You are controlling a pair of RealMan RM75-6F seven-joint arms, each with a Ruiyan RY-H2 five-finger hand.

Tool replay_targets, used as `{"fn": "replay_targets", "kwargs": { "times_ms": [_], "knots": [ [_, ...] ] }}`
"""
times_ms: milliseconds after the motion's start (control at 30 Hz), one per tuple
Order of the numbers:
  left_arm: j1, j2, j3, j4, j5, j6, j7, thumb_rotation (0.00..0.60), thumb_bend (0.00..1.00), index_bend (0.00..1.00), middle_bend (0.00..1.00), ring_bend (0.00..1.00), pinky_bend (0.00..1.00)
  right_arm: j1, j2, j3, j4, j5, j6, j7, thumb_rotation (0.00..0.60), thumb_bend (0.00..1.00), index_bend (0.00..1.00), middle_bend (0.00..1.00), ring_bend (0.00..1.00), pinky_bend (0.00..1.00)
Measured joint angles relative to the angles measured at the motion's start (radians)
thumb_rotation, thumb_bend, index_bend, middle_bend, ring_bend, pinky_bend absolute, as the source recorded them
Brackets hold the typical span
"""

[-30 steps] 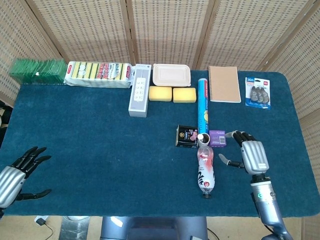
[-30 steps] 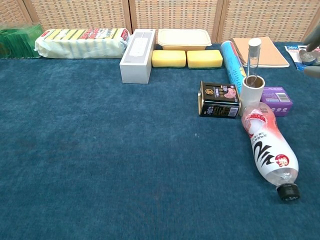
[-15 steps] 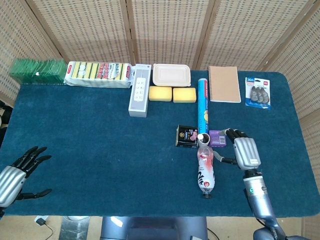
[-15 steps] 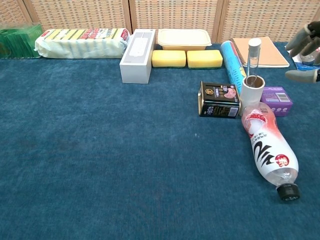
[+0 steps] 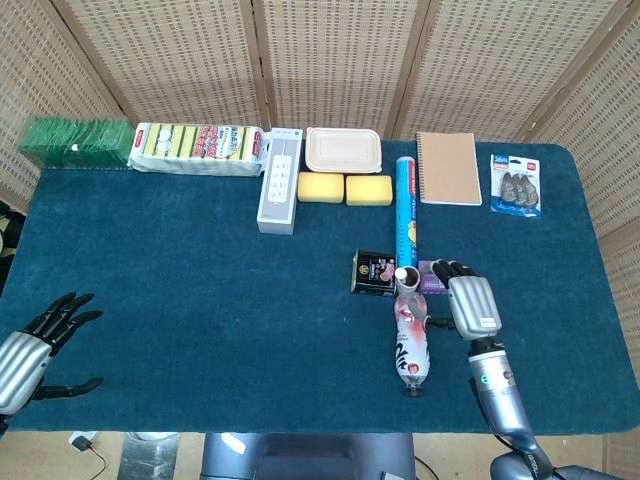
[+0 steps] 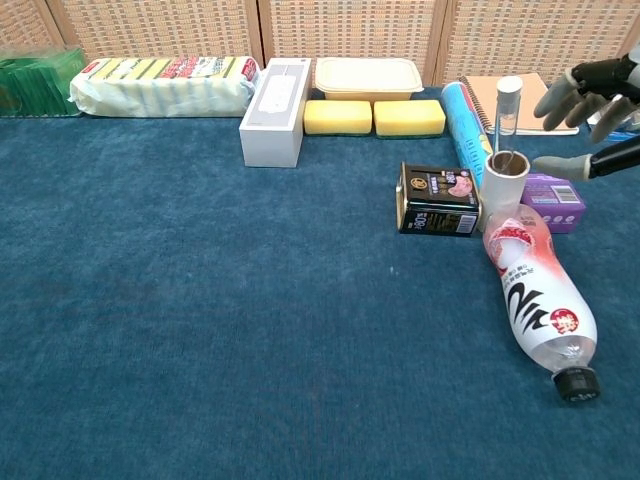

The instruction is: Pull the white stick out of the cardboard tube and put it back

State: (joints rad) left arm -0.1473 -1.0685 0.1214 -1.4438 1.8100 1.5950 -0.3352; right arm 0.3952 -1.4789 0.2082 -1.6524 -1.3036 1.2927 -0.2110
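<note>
White stick standing in the cardboard tube, my right hand beside it, holding nothing.

Head view: both my hands show. My left hand (image 5: pixel 35 345) hovers over the table's (image 5: pixel 200 300) near-left edge, fingers spread, nothing held, with bare blue cloth all around it. My right hand (image 5: pixel 470 305) hovers just right of the cardboard tube (image 5: pixel 405 277), seen here only end-on, over the purple box (image 5: pixel 433 276); a plastic bottle (image 5: pixel 411 343) lies just below the tube and a black tin (image 5: pixel 374 272) to its left.
Chest view: only my right hand (image 6: pixel 592 110) shows, at the right edge, fingers parted and empty. The white stick (image 6: pixel 504 115) rises upright out of the cardboard tube (image 6: pixel 503 185), apart from my fingers (image 6: pixel 560 165), the purple box (image 6: pixel 555 200) between and below.
</note>
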Motion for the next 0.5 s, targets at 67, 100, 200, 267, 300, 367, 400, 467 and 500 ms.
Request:
{"fn": "replay_targets", "kwargs": {
  "times_ms": [67,100,200,267,300,367,400,467,500],
  "knots": [
    [0.000,0.000,0.000,0.001,0.001,0.001,-0.001,0.462,0.11,0.16,0.08,0.03,0.24,0.004,-0.006,0.002,0.002,0.003,-0.001,-0.005,0.432,0.27,0.32,0.37,0.33,0.37],
    [0.000,0.000,0.000,0.001,0.001,0.001,-0.001,0.462,0.11,0.16,0.08,0.03,0.24,0.007,-0.011,0.003,0.003,0.005,-0.003,-0.009,0.433,0.27,0.32,0.37,0.33,0.37],
    [0.000,0.000,0.000,0.002,0.001,0.002,-0.002,0.462,0.11,0.16,0.08,0.03,0.24,0.019,-0.024,0.011,0.009,0.012,-0.008,-0.025,0.433,0.27,0.33,0.37,0.33,0.37],
    [0.000,0.000,0.000,0.002,0.001,0.001,-0.001,0.466,0.11,0.16,0.08,0.03,0.24,0.027,-0.031,0.017,0.013,0.019,-0.011,-0.034,0.433,0.27,0.33,0.37,0.34,0.37],
    [0.000,-0.001,0.000,0.002,0.000,0.000,-0.001,0.468,0.11,0.16,0.08,0.03,0.24,0.031,-0.035,0.020,0.014,0.022,-0.012,-0.039,0.433,0.27,0.33,0.37,0.34,0.37],
    [0.000,-0.001,0.000,0.001,0.000,0.000,0.000,0.462,0.11,0.16,0.08,0.03,0.24,0.035,-0.039,0.023,0.015,0.027,-0.014,-0.043,0.433,0.27,0.33,0.37,0.34,0.37],
    [-0.001,-0.001,0.000,0.001,0.000,-0.001,0.001,0.466,0.11,0.16,0.08,0.03,0.24,0.037,-0.041,0.024,0.017,0.029,-0.015,-0.045,0.435,0.27,0.33,0.37,0.34,0.37],
    [-0.002,-0.001,0.000,0.000,0.001,-0.003,0.002,0.465,0.11,0.16,0.08,0.03,0.24,0.041,-0.045,0.026,0.017,0.030,-0.017,-0.049,0.436,0.27,0.33,0.37,0.34,0.37],
    [-0.002,-0.001,0.000,-0.001,0.001,-0.004,0.003,0.466,0.11,0.16,0.08,0.03,0.24,0.044,-0.048,0.028,0.017,0.032,-0.018,-0.053,0.435,0.27,0.33,0.37,0.34,0.37]
  ]
}}
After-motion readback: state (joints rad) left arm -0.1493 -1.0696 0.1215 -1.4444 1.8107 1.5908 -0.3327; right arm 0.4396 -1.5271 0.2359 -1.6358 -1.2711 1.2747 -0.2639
